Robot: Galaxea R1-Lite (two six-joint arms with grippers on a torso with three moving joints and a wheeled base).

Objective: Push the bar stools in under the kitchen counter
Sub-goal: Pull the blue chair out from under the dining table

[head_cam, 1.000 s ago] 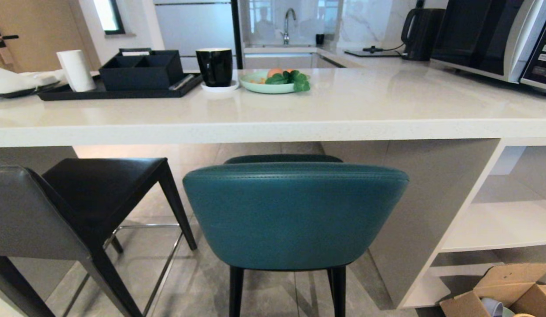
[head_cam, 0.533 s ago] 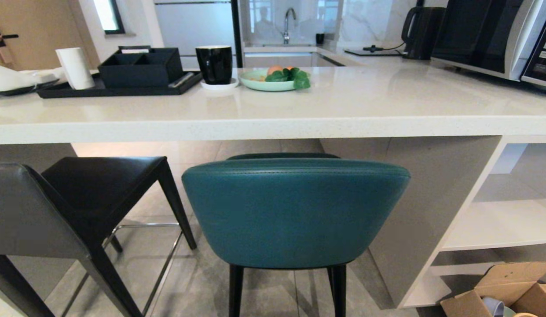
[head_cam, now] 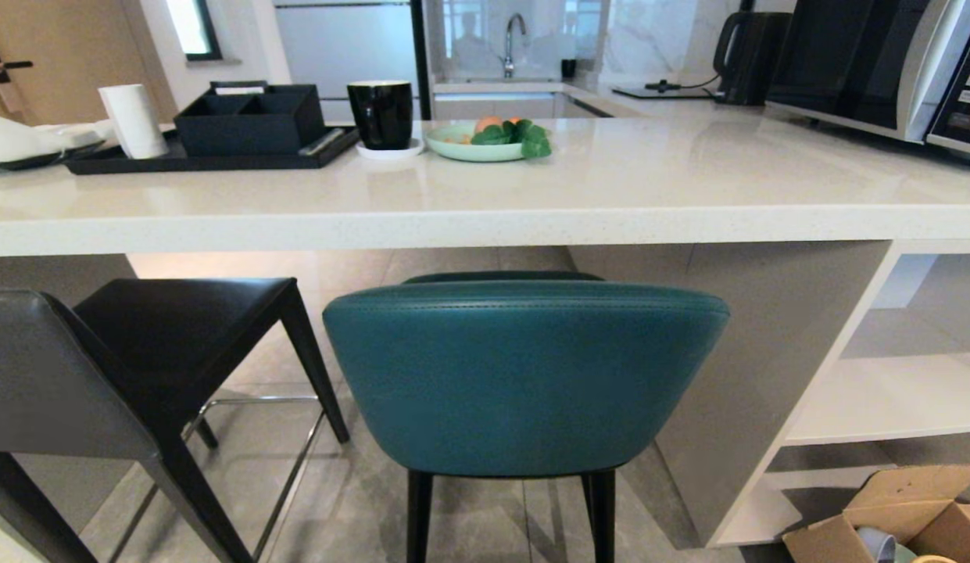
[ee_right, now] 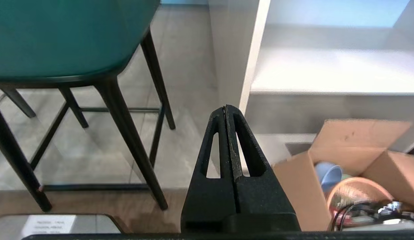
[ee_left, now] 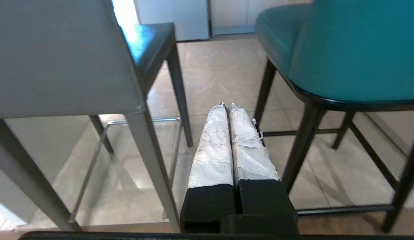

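We are looking from the head view at the kitchen counter (head_cam: pixel 485 219), its thick white glossy surface running across the scene, and neither arm is showing there. Only the wrist views are giving us the grippers: the left gripper (ee_left: pixel 227 106) is hanging low between the two stools with its white-wrapped fingers (ee_left: pixel 212 146) pressed together and holding nothing, and the right gripper (ee_right: pixel 226 107) is hanging low to the right of the teal stool, its black fingers (ee_right: pixel 247 150) closed on nothing too.

The teal stool (head_cam: pixel 524 375) is standing near us at the middle, its curved shell back facing us, its seat reaching just under the counter edge, thin black legs below. The dark grey stool (head_cam: pixel 102 367) is standing to its left, turned at an angle, square low back near us, seat pointing toward the counter; whether it is under the slab we cannot tell. The left wrist view is adding its metal footrest (ee_left: pixel 143 120) and the tiled floor (ee_left: pixel 213 76).

On the far left of the surface a black tray (head_cam: pixel 211 160) is carrying a black divided box (head_cam: pixel 250 121) and a white roll (head_cam: pixel 133 121). Beside it are standing a black cup (head_cam: pixel 383 113) on a white coaster and a pale green plate (head_cam: pixel 469 148) with fruit and green leaves. A microwave (head_cam: pixel 883 70) is sitting far right. Below right, white shelves (head_cam: pixel 891 399) are open, and a cardboard box (ee_right: pixel 343 160) on the floor is holding a blue cup and cables
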